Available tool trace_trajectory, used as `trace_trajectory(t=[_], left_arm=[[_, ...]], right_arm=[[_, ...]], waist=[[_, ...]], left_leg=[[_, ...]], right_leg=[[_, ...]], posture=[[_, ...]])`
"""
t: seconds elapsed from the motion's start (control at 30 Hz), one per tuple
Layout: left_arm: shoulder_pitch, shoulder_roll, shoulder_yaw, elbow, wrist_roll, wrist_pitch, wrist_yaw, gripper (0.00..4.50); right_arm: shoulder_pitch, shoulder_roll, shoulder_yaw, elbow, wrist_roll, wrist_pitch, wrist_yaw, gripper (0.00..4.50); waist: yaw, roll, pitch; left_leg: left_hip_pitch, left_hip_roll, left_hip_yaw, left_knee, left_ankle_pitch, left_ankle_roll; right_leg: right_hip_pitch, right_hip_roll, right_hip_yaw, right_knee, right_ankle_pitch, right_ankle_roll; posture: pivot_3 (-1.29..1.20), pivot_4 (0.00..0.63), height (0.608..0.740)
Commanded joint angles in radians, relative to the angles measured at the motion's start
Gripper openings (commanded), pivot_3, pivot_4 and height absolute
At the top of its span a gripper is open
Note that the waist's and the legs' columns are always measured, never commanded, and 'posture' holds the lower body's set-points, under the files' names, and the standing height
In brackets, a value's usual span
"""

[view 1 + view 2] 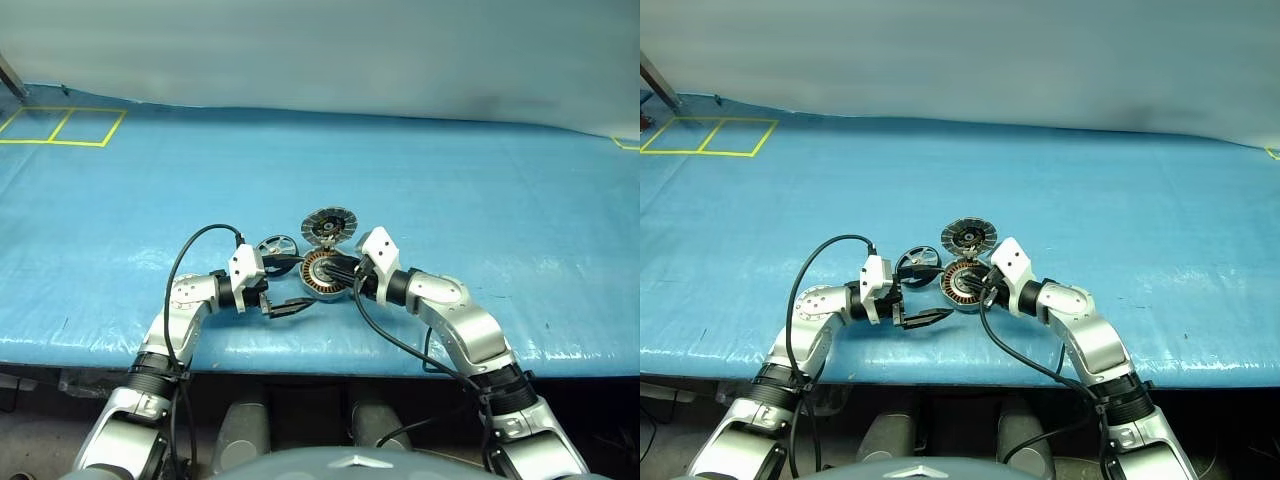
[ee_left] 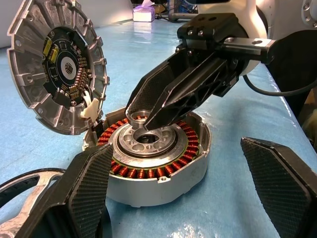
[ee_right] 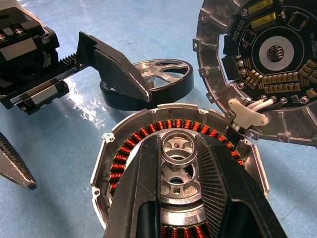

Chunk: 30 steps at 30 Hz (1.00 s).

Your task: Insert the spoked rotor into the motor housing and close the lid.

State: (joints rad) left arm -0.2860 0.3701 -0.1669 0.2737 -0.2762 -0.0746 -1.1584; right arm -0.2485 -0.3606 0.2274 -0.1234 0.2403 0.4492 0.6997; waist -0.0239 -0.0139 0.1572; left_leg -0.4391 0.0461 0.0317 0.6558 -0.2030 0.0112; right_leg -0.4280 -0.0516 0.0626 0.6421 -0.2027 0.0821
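Spreading its two black, cross-hatched fingers wide, the left gripper [image 1: 923,304] holds nothing; one finger [image 3: 121,74] reaches over the spoked rotor [image 3: 163,74], a silver wheel with a thick dark rim that lies flat on the glossy blue sheet [image 1: 480,200], just beyond that fingertip. Between the left fingers and slightly past them sits the motor housing [image 2: 188,166], a shallow cast-grey cup ringed with copper-coloured coils around a smooth silver hub. Its lid [image 2: 54,64], a finely ribbed grey disc with a dark circuit board on its inner face, stands tipped open at the housing's far rim, joined there by a white connector. The right gripper [image 2: 141,115] comes in above the housing, its ribbed fingers drawn near together over the hub; they seem to pinch a small loose metal ring, though contact is hard to confirm.
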Motion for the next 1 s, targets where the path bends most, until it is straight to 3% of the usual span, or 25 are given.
trace_trajectory(t=[0.03, 1.0], left_arm=[[-0.001, 0.001, 0.003, -0.013, -0.002, -0.019, -0.007, 4.5], [-0.009, 0.002, 0.006, 0.01, 0.013, -0.035, 0.008, 4.5]], right_arm=[[-0.003, 0.003, -0.001, -0.015, -0.003, -0.021, 0.006, 0.69], [0.003, 0.01, 0.008, 0.009, -0.027, -0.019, 0.0, 0.69]], waist=[[0.0, 0.0, 0.0], [0.0, 0.0, 0.0]], left_leg=[[0.0, 0.0, 0.0, 0.0, 0.0, 0.0], [0.0, 0.0, 0.0, 0.0, 0.0, 0.0]], right_leg=[[0.0, 0.0, 0.0, 0.0, 0.0, 0.0], [0.0, 0.0, 0.0, 0.0, 0.0, 0.0]], posture=[[0.0, 0.15, 0.74], [0.0, 0.15, 0.74]])
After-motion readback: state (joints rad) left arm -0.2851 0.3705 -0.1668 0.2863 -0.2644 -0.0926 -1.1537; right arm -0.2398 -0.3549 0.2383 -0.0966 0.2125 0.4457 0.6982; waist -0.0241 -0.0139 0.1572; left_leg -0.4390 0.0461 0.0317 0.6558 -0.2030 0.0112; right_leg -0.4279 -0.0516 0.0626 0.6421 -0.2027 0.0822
